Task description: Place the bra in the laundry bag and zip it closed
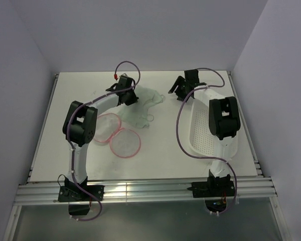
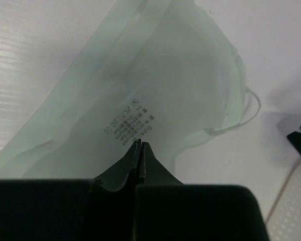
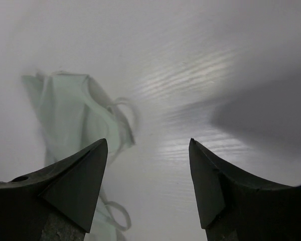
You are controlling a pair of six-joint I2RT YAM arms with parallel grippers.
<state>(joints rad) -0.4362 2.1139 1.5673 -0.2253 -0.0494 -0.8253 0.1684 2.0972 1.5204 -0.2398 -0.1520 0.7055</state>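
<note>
The bra (image 1: pixel 146 104), pale mint sheer fabric with thin straps, lies spread on the table at the back centre. My left gripper (image 1: pixel 131 98) is at its left edge. In the left wrist view the gripper (image 2: pixel 140 143) is shut, its tips above the bra (image 2: pixel 155 85) near the printed label. My right gripper (image 1: pixel 173 92) is open and empty just right of the bra. In its view (image 3: pixel 148 145) the bra (image 3: pixel 75 110) lies to the left, apart from the fingers. The laundry bag (image 1: pixel 118 135) lies open as two pink-rimmed mesh discs, in front of the bra.
A white perforated basket (image 1: pixel 210 128) stands on the right under the right arm; its corner shows in the left wrist view (image 2: pixel 291 211). White walls close in the table at the back and sides. The left arm arches over the laundry bag.
</note>
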